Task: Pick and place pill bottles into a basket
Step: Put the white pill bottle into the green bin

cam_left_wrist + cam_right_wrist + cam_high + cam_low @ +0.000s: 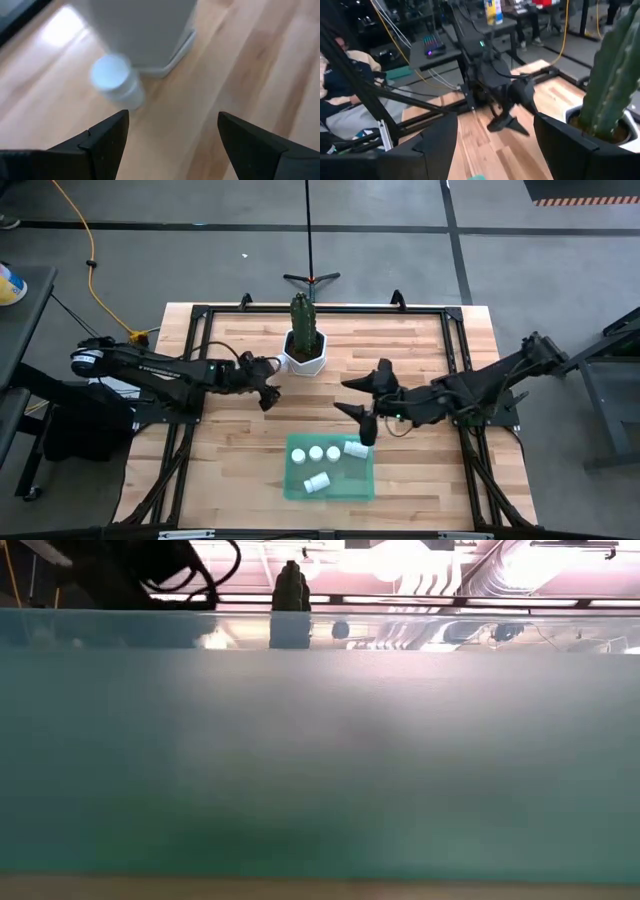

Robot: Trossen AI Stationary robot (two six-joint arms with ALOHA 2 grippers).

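Bottles first: five of them (322,463) are already in the basket (296,485), three upright and one on its side in a row along its far side plus one tipped on its side nearer the front. They're small white plastic cylinders with white caps. The basket is a shallow see-through green tray sitting on the near middle of the table (430,350), and in the low view its frosted green wall fills nearly everything.

One bottle (116,82) is still out on the wood. It stands right against the foot of the pot (150,30), touching or close to it, I can't tell which. In the left wrist view it's ahead of the left gripper (270,385), nearer one finger (102,142) than the other, and not between them. Those fingers are spread wide and hold nothing.

The right gripper (362,402) hangs over the table just beyond the basket's far right corner, with nothing between its fingers, which stand apart. In its wrist view you can see the left gripper across the table and the cactus (612,70) up close, ribbed and green.

The pot is white, hard-edged and hexagonal. The tabletop is pale wood planks with a black frame around it.
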